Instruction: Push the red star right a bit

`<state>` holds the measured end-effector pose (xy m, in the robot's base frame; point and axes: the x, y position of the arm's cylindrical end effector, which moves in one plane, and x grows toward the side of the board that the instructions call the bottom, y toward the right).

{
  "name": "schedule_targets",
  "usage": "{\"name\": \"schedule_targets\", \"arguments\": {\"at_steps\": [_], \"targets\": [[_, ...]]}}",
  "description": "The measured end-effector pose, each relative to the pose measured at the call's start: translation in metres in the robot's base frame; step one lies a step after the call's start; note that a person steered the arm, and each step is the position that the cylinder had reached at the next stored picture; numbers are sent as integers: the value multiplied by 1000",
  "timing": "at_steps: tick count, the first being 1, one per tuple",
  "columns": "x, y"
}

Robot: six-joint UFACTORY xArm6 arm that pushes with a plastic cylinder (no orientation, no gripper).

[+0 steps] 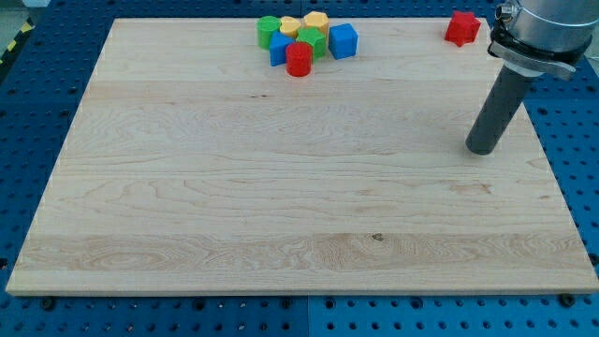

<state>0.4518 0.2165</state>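
Observation:
The red star [461,28] sits alone near the top right corner of the wooden board [281,187]. My tip [481,148] rests on the board at the right side, well below the red star and slightly to its right. The dark rod rises from the tip up toward the view's top right corner.
A cluster of blocks sits at the top middle: a red cylinder [299,60], a blue cube [343,41], another blue block [279,50], a green cylinder [269,31], a green block [314,41], and two yellow blocks [315,21] [290,25].

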Motion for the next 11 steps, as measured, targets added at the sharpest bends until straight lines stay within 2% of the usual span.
{"name": "schedule_targets", "arguments": {"at_steps": [1,3,5,6,7,9,11], "targets": [[0,0],[-71,-68],[-121,-87],[-164,-99],[-173,-98],[-259,-72],[-252,18]]}}
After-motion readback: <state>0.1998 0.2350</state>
